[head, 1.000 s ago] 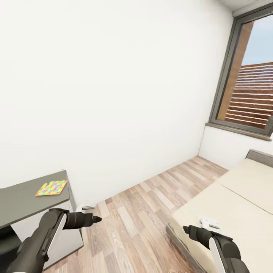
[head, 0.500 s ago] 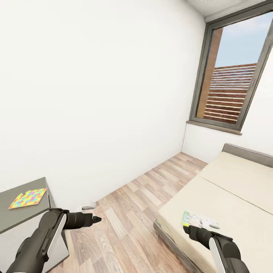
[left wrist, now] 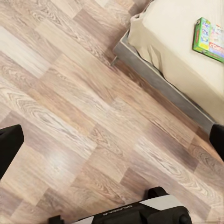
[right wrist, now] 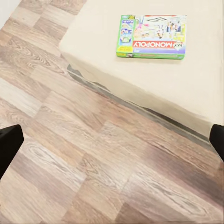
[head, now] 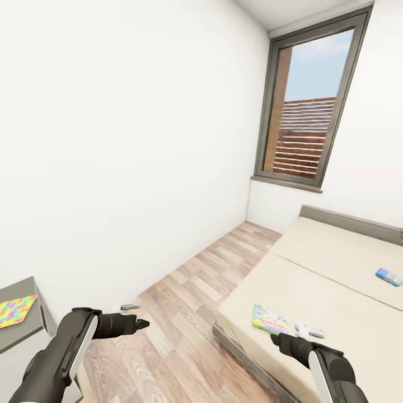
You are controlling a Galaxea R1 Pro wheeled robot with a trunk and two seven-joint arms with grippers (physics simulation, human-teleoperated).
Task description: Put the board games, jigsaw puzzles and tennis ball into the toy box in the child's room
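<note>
Left arm: bent at the elbow, forearm reaching forward and level over the wood-plank floor. Left end effector empty; in the left wrist view its fingers sit at opposite edges of the frame, spread wide.

Right arm: forearm raised at the lower right of the head view, pointing toward the bed. Right end effector empty, fingers likewise far apart, released.

Bed: beige two-part mattress, grey frame, headboard against the window wall.

Larger board game: green-edged, Monopoly print, lying flat on the near mattress section close to its floor-side edge, just beyond the right end effector; also seen at and.

Small blue board game: flat on the far mattress section, well apart from the larger one.

Jigsaw puzzle: flat on the grey surface at the far left.

Window: tall, dark-framed, above the bed's head.
</note>
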